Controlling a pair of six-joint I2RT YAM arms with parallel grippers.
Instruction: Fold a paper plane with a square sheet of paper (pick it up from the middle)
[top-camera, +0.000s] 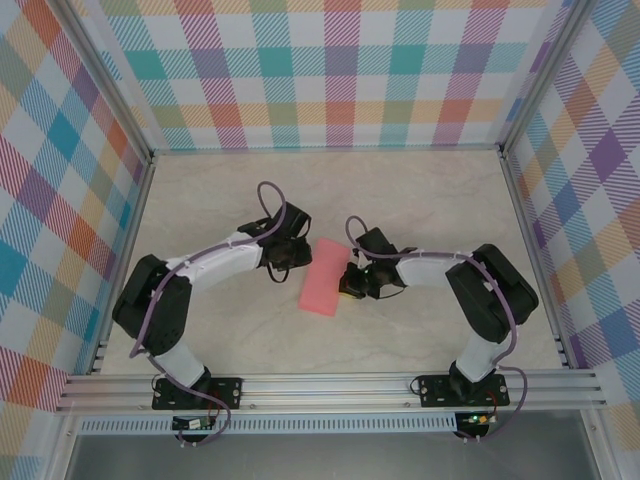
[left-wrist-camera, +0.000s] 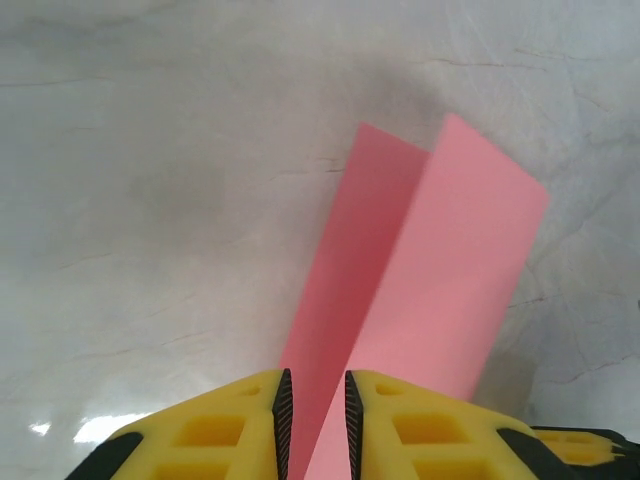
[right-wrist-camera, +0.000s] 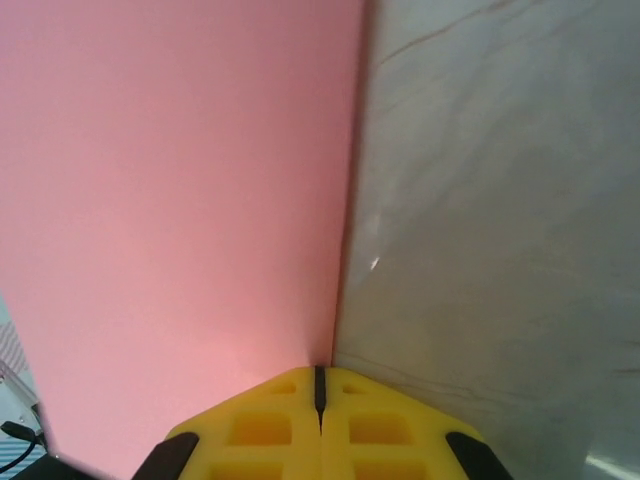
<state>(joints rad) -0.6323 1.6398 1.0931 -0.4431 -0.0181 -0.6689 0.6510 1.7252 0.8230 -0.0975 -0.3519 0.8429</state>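
Folded square sheet of paper (top-camera: 322, 277), well apart from walls (top-camera: 330, 80).
Right gripper (right-wrist-camera: 320, 385) clamps one edge; left gripper (left-wrist-camera: 315, 420) slightly parted above the sheet.

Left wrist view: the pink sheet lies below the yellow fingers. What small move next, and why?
Probably close the left gripper, which is clear of the square sheet of paper. Its jaws stand slightly apart above the folded sheet, while the right gripper is shut on the sheet's edge, so it should stay put.

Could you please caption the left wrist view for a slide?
Folded pink paper below the left end effector's parted fingers.
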